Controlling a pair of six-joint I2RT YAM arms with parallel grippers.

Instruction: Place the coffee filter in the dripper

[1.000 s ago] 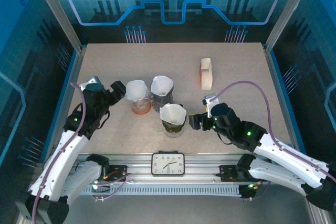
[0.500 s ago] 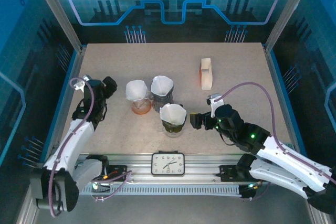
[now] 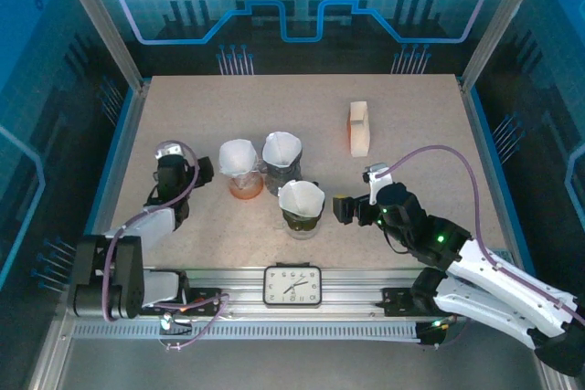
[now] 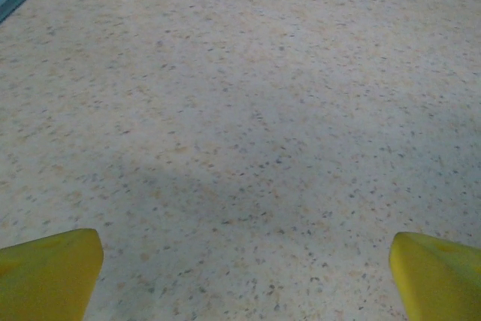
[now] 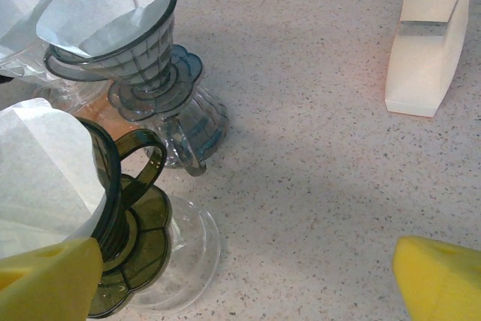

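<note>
Three drippers stand mid-table, each with a white coffee filter in it: an orange dripper (image 3: 243,185), a grey dripper (image 3: 281,171) and a green dripper (image 3: 301,219). The green dripper's filter (image 3: 302,196) sits in its cone. My right gripper (image 3: 338,210) is open just right of the green dripper (image 5: 128,223), apart from it, with bare table between its yellow fingertips (image 5: 440,280). The grey dripper (image 5: 154,65) with its filter (image 5: 105,5) stands behind. My left gripper (image 3: 196,173) is open left of the orange dripper, over bare table (image 4: 248,148).
A white and orange filter holder (image 3: 359,128) stands at the back right, and shows as a white block (image 5: 428,35) in the right wrist view. A clock (image 3: 292,284) sits on the front rail. Metal frame posts edge the table.
My left arm has drawn back from the orange dripper toward its base, folding low at the left. The right gripper has opened wider and stayed beside the green dripper.
</note>
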